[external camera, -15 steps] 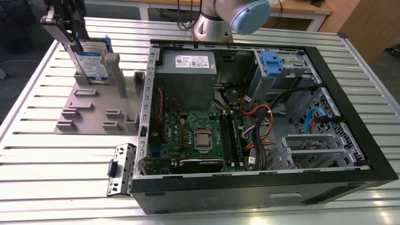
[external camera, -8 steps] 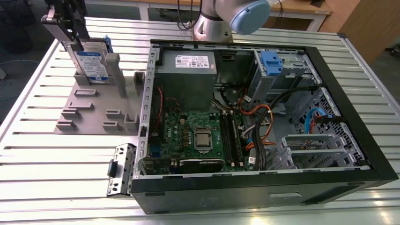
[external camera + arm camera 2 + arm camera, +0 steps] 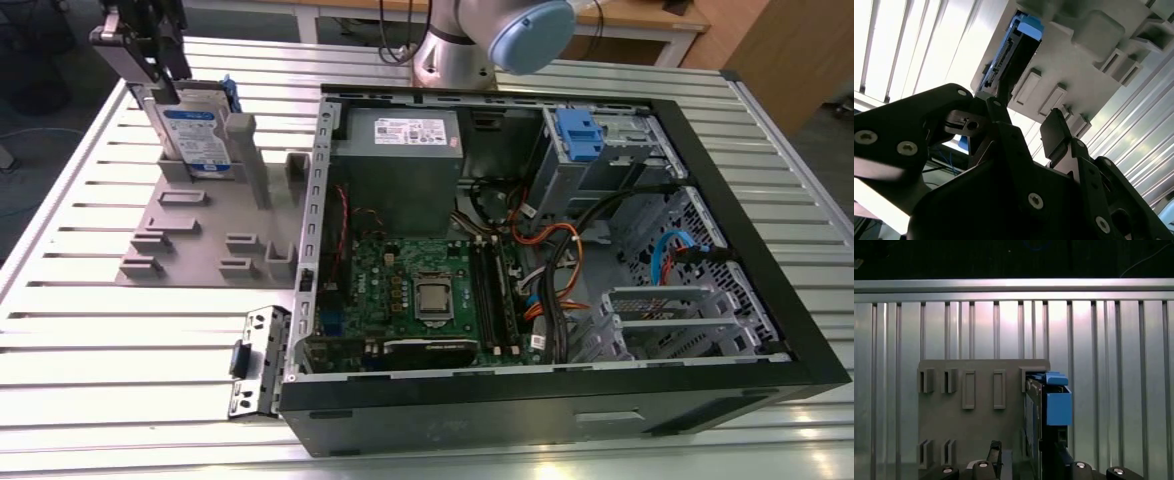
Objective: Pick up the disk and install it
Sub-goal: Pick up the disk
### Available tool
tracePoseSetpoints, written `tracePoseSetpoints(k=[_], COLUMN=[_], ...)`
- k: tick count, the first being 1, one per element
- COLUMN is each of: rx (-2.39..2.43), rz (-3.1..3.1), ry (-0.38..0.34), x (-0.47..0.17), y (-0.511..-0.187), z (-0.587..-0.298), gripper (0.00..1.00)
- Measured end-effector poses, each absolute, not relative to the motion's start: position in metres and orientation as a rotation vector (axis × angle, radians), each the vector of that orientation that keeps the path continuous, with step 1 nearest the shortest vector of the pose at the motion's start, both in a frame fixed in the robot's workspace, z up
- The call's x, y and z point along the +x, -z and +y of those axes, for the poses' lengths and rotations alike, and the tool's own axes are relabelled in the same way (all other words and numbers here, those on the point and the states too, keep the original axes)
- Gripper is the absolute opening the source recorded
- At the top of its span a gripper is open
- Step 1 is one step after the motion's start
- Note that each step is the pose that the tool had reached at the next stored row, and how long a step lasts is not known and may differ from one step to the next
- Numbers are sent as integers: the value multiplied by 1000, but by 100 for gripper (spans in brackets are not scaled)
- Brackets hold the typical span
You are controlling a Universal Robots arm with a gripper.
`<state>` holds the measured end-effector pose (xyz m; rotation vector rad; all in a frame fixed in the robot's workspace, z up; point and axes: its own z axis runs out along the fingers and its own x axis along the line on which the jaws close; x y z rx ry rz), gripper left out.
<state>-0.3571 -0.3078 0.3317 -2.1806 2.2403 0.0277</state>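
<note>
One open gripper (image 3: pixel 1025 114) hangs at the disk (image 3: pixel 194 135), upright in its holder (image 3: pixel 200 230). Pickup stage; likely it needs a square grip.

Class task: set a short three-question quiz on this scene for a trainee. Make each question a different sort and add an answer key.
1. True or false: the flat silver hard drive in its blue plastic bracket stands upright in the grey plastic holder.
2. Fill the gap: in the exterior view, the holder lies to the ____ of the open black computer case.
3. Pick one: the arm's tool is (A) at the top of the drive, (B) inside the case, (C) under the holder.
Key: 1 true; 2 left; 3 A.
</note>
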Motion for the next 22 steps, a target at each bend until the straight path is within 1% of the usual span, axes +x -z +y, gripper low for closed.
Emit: tracePoseSetpoints(k=[12,22], rx=[-2179,-2179], rz=[2239,2239], ry=[-31,-31], x=[-377,-379], y=[-327,-309], z=[-284,-280], gripper=[53,53])
